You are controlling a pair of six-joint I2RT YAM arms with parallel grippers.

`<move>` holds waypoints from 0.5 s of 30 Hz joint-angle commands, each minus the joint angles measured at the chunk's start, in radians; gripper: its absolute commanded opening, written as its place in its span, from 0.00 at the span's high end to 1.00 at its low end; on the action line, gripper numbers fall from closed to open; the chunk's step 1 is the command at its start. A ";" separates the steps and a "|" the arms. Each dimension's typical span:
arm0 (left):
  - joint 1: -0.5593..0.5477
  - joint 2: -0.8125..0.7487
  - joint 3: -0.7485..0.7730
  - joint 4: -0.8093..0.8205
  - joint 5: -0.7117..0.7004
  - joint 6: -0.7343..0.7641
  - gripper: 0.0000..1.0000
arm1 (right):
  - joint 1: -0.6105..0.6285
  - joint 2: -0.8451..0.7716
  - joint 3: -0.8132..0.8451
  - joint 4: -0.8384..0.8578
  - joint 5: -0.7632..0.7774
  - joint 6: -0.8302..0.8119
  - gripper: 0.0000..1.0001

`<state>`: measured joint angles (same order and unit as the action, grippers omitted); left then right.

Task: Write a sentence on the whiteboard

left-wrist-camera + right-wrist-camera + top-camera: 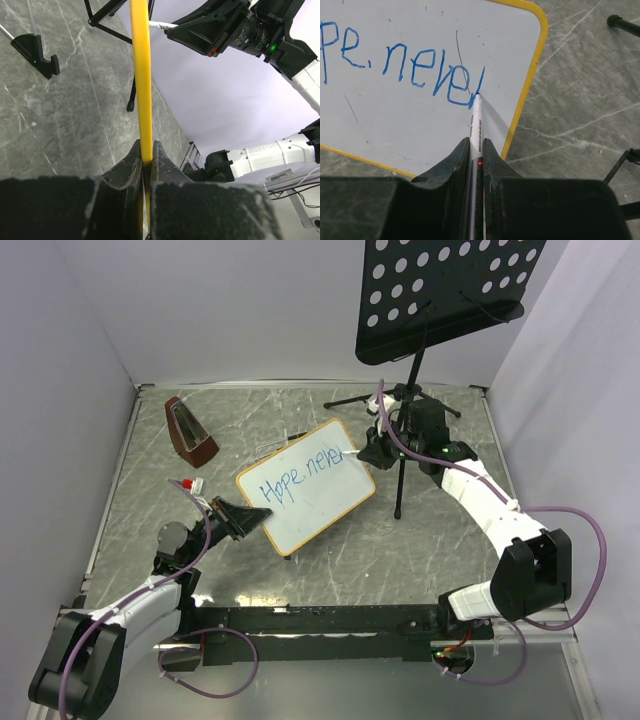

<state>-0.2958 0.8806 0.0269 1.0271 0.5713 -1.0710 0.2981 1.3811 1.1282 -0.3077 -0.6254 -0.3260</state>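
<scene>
The whiteboard sits near the middle of the grey marbled surface, turned at an angle so its writing face is towards the right arm. The left tool is clamped shut on the board's near-left edge. In the left wrist view the thin yellow frame runs straight up out of the pinched jaws, a grip that looks meant to brace the board against the push of writing. Whether the board's far side rests on the surface cannot be told. The right tool is closed around a white marker, which lies along the line of its fingers with the tip sticking out ahead. That lets the wrist camera look straight down the barrel at the stroke being made. The tip touches the board at the end of the blue sentence, which reads "Hope never", close to the right frame. With so little room left on that line, any further word would probably need to start lower down. A black perforated music stand rises behind the right arm, and a brown metronome stands at the back left, both apart from the board.
</scene>
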 commanded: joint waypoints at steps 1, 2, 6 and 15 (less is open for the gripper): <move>0.000 -0.028 -0.025 0.197 0.030 -0.029 0.99 | -0.008 0.016 0.050 0.039 0.029 0.015 1.00; 0.001 -0.028 -0.024 0.195 0.032 -0.027 0.99 | -0.010 0.018 0.051 0.042 0.029 0.016 1.00; 0.001 -0.029 -0.024 0.195 0.032 -0.029 0.99 | -0.014 0.022 0.059 0.051 0.035 0.024 1.00; 0.004 -0.034 -0.024 0.191 0.032 -0.027 0.99 | -0.027 0.024 0.064 0.062 0.052 0.034 1.00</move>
<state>-0.2932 0.8806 0.0265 1.0271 0.5716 -1.0714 0.2871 1.3937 1.1465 -0.2798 -0.5934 -0.3031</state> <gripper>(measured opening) 0.060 0.186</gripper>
